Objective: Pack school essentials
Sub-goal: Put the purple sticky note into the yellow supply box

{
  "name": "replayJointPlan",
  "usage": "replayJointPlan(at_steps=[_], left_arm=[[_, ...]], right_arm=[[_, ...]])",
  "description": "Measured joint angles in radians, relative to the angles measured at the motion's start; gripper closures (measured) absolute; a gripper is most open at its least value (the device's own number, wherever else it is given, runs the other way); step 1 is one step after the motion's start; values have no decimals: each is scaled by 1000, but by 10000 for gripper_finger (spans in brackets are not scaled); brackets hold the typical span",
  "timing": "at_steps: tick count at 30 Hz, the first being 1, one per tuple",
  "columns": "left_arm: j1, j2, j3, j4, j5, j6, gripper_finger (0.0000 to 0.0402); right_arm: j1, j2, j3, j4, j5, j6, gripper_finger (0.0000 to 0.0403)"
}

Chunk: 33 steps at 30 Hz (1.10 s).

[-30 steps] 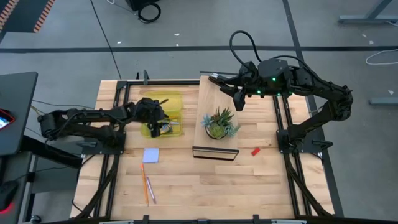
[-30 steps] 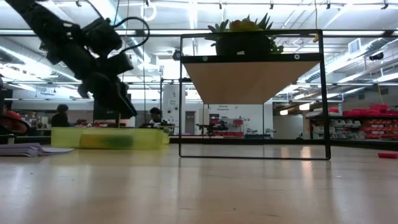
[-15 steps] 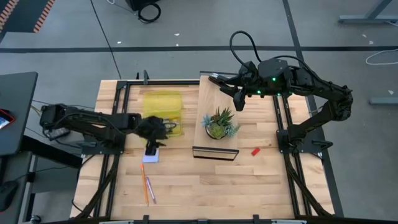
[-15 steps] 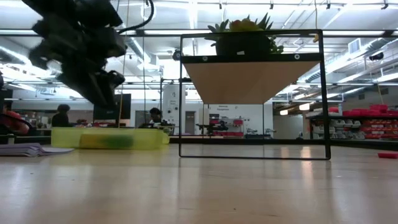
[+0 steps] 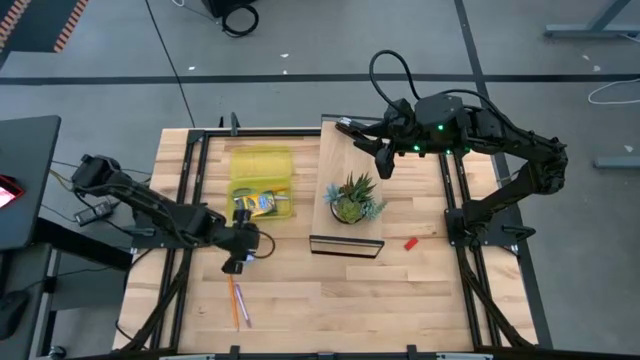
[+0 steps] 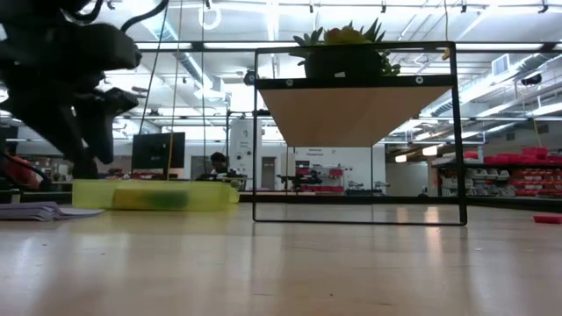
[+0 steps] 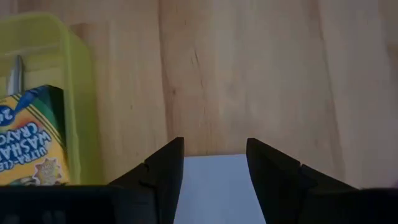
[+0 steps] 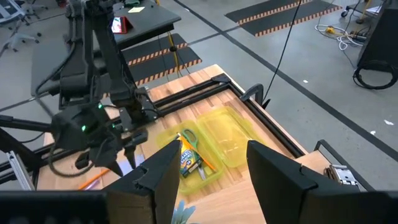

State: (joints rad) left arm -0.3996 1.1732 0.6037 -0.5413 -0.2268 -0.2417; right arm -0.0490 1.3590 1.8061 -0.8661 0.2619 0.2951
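Note:
My left gripper point(image 7: 214, 146) hovers open, pointing steeply down over the pale blue square pad point(image 7: 217, 186), which lies flat on the table and shows between its fingers. In the high view this gripper point(image 5: 243, 252) hides most of the pad. Just beyond it, the yellow-and-green crayon box point(image 5: 258, 203) lies in the open yellow case point(image 5: 262, 165). The orange and pink pencils point(image 5: 236, 300) lie on the table nearer the front edge. The tiny red block point(image 5: 410, 243) lies at the right. My right gripper point(image 5: 383, 165) waits open, high over the table's far side.
A green spiky plant point(image 5: 352, 198) stands on a wooden shelf in a black frame point(image 6: 356, 132) at the table's middle. Black rails point(image 5: 180, 280) run along both sides by the arm bases. People sit in the room beyond the table.
My left gripper has swung from over the yellow case toward the table's near edge and now hangs above the blue pad, having turned on the way. The crayon box stays in the case.

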Motion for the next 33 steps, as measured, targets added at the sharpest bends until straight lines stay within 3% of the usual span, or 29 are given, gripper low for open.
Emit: replayJointPlan(at_steps=[6, 12, 22, 33], left_arm=[[-60, 84, 0, 31, -85, -91, 218], [-123, 93, -16, 78, -193, -187, 219], [-246, 96, -54, 112, -251, -266, 225], [-313, 210, -54, 130, -267, -266, 229]], right_arm=[[0, 0, 0, 0, 0, 0, 213], [0, 0, 0, 0, 0, 0, 213], [0, 0, 0, 0, 0, -1, 213], [0, 0, 0, 1, -1, -1, 213]])
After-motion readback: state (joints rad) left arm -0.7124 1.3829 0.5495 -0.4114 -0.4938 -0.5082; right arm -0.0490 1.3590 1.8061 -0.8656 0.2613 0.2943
